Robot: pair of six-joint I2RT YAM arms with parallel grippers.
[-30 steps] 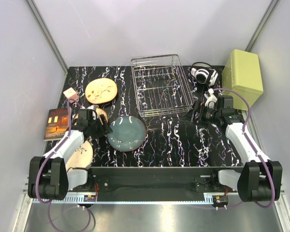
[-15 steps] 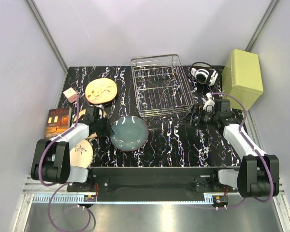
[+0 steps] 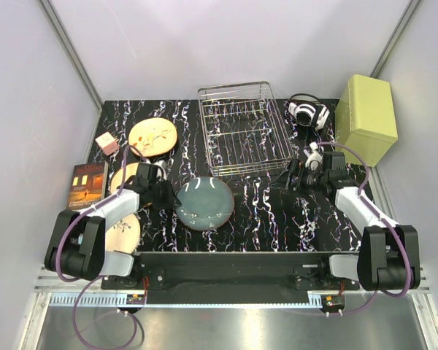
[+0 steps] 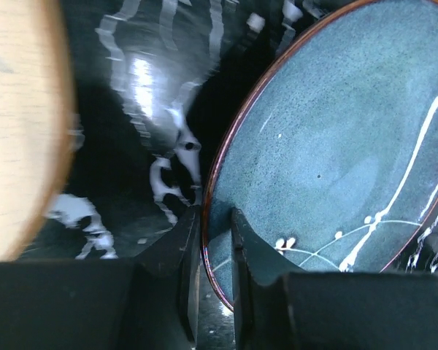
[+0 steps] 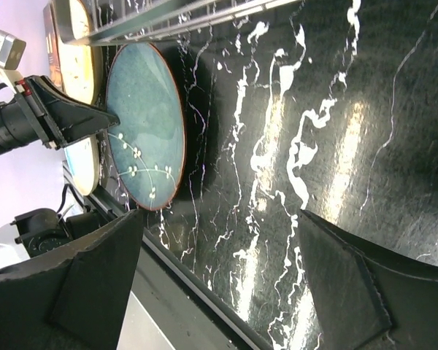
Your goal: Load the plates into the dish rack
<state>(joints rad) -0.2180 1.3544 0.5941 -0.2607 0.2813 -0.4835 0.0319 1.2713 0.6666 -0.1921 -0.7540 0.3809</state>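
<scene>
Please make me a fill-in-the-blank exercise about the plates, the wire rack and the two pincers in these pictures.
1. The left pincer is shut on the rim of the glossy dark teal round plate, while the right pincer holds ____.
2. The jaws of the right pincer stand ____.
3. The number of plates inside the silver wire dish rack is ____.
4. The number of tan round plates left of the teal plate is ____.

Missing words: nothing; open; zero; three.
</scene>
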